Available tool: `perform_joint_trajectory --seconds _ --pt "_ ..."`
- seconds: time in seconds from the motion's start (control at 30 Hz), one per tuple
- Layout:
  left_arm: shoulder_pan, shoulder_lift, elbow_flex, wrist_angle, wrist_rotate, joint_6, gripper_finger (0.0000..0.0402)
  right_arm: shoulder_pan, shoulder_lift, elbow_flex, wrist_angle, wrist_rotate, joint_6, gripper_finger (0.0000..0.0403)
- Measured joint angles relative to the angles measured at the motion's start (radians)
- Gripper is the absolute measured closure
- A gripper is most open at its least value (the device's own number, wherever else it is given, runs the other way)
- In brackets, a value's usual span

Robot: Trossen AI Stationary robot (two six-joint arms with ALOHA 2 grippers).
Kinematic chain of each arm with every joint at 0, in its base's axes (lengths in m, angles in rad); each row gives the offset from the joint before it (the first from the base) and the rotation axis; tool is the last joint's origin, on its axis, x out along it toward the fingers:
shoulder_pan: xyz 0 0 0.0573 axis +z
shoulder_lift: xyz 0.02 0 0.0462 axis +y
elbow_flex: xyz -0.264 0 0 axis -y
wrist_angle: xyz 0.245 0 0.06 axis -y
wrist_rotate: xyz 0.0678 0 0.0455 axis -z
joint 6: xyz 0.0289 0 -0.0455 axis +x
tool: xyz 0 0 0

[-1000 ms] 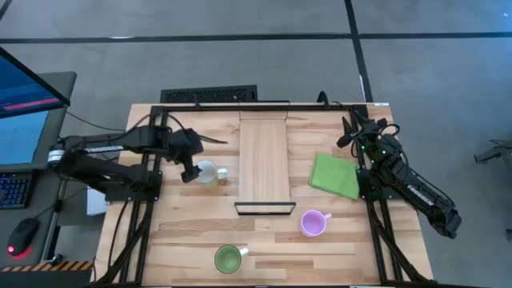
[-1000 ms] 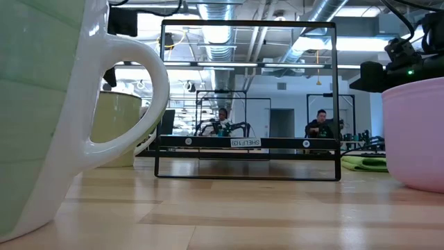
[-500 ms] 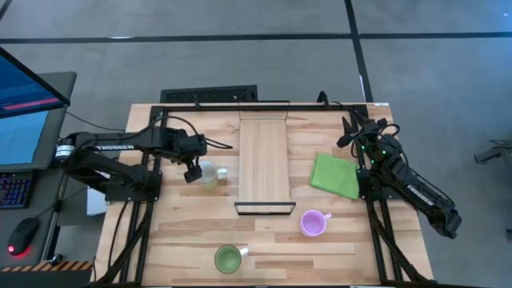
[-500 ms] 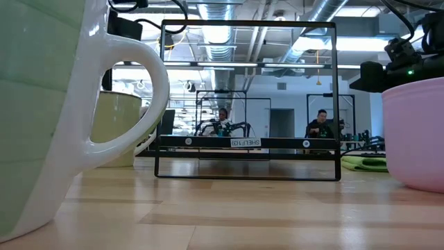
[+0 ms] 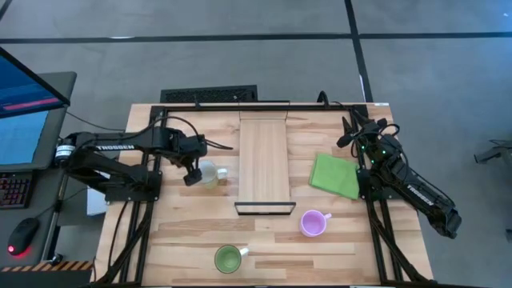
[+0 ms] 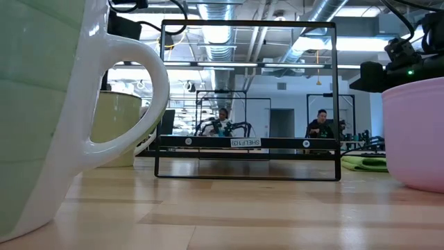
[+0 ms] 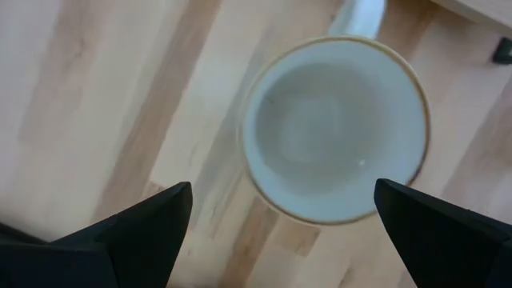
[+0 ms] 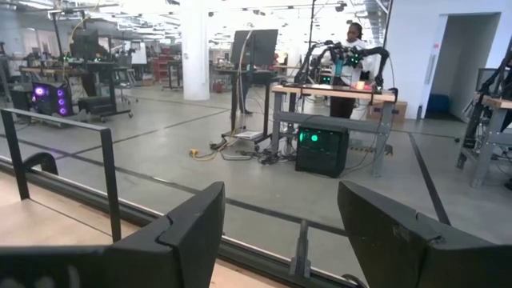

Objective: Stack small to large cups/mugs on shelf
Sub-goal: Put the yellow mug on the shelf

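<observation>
The white mug (image 5: 210, 174) stands upright on the table left of the shelf (image 5: 264, 160), a pale plank on a dark metal frame (image 6: 246, 142). My left gripper (image 5: 190, 174) hovers at the mug's left side, pointing down. In the left wrist view it (image 7: 284, 220) is open, and the mug's mouth (image 7: 336, 128) shows beyond its fingers, untouched. The purple mug (image 5: 313, 223) and the green mug (image 5: 229, 258) stand near the table's near edge. My right gripper (image 8: 280, 232) is open, parked over the table's back right corner.
A flat green cloth (image 5: 334, 176) lies right of the shelf. In the low view the green mug (image 6: 41, 118) fills the left and the purple mug (image 6: 416, 132) the right. Bare wood lies between the shelf's near end and the two near mugs.
My left arm has stretched out a little toward the table's right in the first half second, bringing its gripper closer over the white mug, then held still. No mug has moved.
</observation>
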Motion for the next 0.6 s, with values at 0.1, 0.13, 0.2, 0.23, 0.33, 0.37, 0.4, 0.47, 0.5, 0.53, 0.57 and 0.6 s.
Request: perform_joint_trajectory --seconds 0.1,0.13,0.2,0.23,0.33,0.37,0.4,0.47,0.5,0.53,0.57,0.6 --pt "0.0 0.0 0.0 -0.003 0.004 0.039 0.0018 0.0 0.0 0.0 0.0 0.0 0.0 0.0135" --pt "0.0 0.0 0.0 -0.003 0.003 0.051 0.0018 0.0 0.0 0.0 0.0 0.0 0.0 0.0135" --pt "0.0 0.0 0.0 -0.003 -0.002 0.056 0.0018 0.0 0.0 0.0 0.0 0.0 0.0 0.0135" --pt "0.0 0.0 0.0 -0.002 -0.007 0.051 0.0018 0.0 0.0 0.0 0.0 0.0 0.0 0.0135" --pt "0.0 0.0 0.0 -0.006 -0.022 0.014 0.0018 0.0 0.0 0.0 0.0 0.0 0.0 0.0135" --pt "0.0 0.0 0.0 -0.017 -0.04 -0.002 0.0018 0.0 0.0 0.0 0.0 0.0 0.0 0.0135" --pt "0.0 0.0 0.0 -0.034 -0.056 -0.024 0.0018 0.0 0.0 0.0 0.0 0.0 0.0 0.0135" --pt "0.005 0.0 -0.001 -0.061 -0.089 -0.059 0.0018 0.0 0.0 0.0 0.0 0.0 0.0 0.0135" --pt "0.008 0.0 -0.001 -0.063 -0.095 -0.067 0.0018 0.0 0.0 0.0 0.0 0.0 0.0 0.0135" --pt "0.013 0.0 -0.001 -0.062 -0.096 -0.069 0.0018 0.0 0.0 0.0 0.0 0.0 0.0 0.0135" --pt "0.018 0.0 -0.001 -0.061 -0.097 -0.069 0.0018 0.0 0.0 0.0 0.0 0.0 0.0 0.0135" --pt "0.022 0.0 -0.001 -0.061 -0.097 -0.069 0.0018 0.0 0.0 0.0 0.0 0.0 0.0 0.0135"
